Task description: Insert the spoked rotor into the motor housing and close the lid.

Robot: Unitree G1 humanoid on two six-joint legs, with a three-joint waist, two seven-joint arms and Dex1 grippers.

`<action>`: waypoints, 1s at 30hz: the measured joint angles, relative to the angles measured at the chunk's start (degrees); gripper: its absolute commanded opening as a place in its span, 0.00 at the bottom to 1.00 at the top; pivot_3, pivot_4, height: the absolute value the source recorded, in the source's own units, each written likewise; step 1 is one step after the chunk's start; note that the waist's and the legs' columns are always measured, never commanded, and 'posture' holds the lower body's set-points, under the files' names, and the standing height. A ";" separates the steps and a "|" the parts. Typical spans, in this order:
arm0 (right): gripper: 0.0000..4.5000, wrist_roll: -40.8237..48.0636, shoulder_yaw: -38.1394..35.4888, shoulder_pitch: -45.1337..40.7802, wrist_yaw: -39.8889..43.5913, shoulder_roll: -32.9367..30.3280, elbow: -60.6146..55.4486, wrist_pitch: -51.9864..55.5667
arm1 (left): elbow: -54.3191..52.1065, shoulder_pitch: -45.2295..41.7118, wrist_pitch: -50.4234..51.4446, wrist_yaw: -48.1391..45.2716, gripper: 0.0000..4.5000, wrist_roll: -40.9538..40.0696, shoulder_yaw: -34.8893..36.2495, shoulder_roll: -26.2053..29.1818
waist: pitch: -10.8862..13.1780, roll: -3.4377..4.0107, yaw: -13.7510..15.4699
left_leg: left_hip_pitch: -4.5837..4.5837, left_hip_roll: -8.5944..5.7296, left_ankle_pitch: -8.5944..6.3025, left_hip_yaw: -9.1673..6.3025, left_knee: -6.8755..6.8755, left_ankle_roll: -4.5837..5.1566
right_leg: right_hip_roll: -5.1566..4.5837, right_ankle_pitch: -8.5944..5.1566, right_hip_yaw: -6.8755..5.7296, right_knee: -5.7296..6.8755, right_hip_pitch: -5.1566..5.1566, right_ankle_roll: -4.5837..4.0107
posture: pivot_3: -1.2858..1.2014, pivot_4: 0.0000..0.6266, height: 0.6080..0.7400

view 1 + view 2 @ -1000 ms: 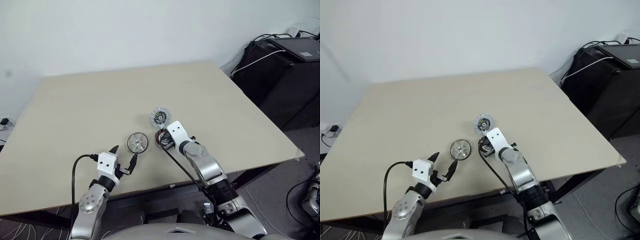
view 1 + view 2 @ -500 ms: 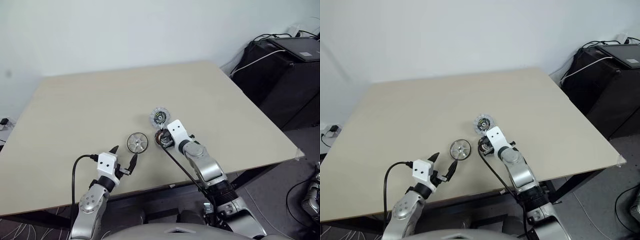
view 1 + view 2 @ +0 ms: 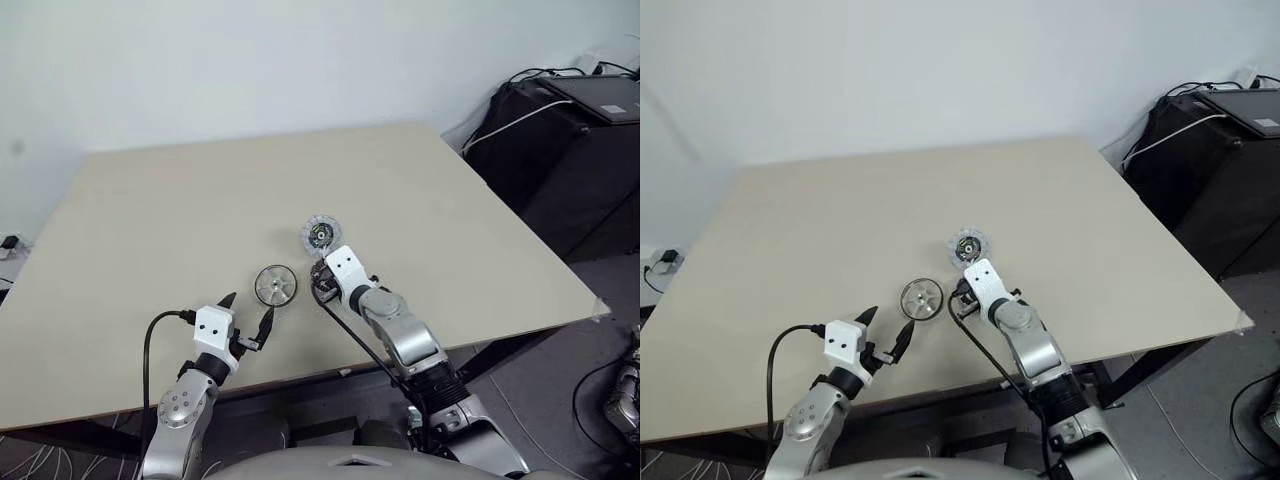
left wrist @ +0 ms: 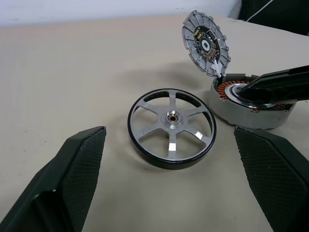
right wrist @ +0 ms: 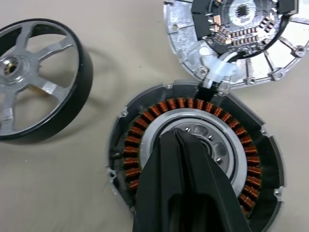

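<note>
No brand, label or readable writing can be made out on any part. Three motor parts are counted on the table [image 3: 150, 200]: one spoked rotor [image 4: 172, 128], one motor housing [image 5: 193, 159] and one lid [image 4: 205, 50]. The spoked rotor is laid flat near the front edge, six spokes being seen around its hub. The motor housing is set just beside it, toward the right arm, with its ring of copper windings exposed. The lid is propped open, tilted up from the far rim of the housing, its dark circuit face shown. Two grippers are seen. The left gripper [image 3: 246, 318] is held near the rotor, apart from it, its fingers spread wide. The right gripper [image 5: 176, 137] is pressed together, its tips placed over the housing's pale centre.
</note>
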 measured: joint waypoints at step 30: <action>0.01 3.68 -3.16 3.76 1.69 -2.22 -6.22 -0.22 | -0.27 -0.14 1.16 -0.01 1.00 -0.05 -0.03 0.21 | 0.23 -0.22 0.43 | -0.02 0.01 -0.01 0.00 -0.01 0.00 | 0.00 -0.12 0.00 -0.03 -0.02 0.20 | 0.52 0.00 1.00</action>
